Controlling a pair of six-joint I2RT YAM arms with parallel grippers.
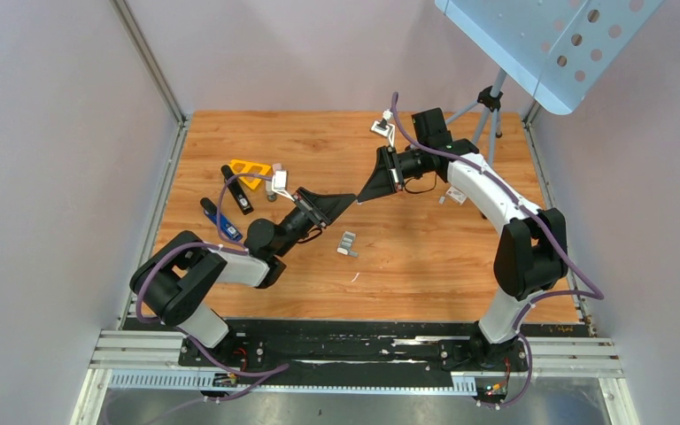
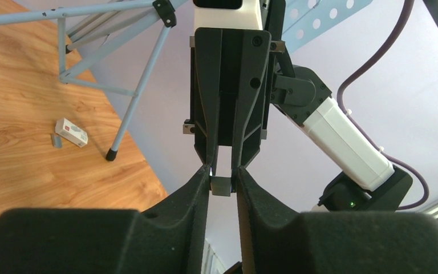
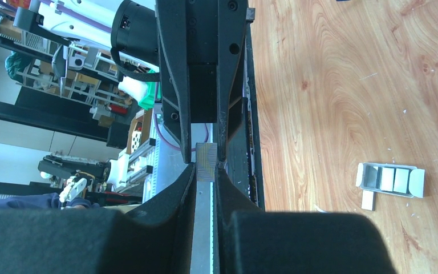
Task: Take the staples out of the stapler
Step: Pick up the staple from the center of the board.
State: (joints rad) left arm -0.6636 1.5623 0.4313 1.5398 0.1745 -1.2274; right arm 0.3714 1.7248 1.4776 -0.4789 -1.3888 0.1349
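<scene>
My two grippers meet tip to tip in mid-air over the table's middle. The right gripper [image 1: 362, 196] [image 3: 205, 169] pinches one short grey staple strip [image 2: 221, 186] [image 3: 206, 162], and the left gripper is closing around its other end. The strip touches only the right gripper's fingertips. A black stapler-like tool [image 1: 237, 189] lies at the far left of the table, next to a blue-and-black tool [image 1: 221, 220]. I cannot tell which of the two is the stapler.
A small grey tray [image 1: 347, 243] [image 3: 417, 182] holding staple blocks sits below the grippers, with a loose piece [image 3: 368, 200] beside it. A yellow part [image 1: 251, 168] lies at the left. A small white box [image 1: 456, 195] [image 2: 71, 132] lies near a tripod leg [image 2: 126, 117].
</scene>
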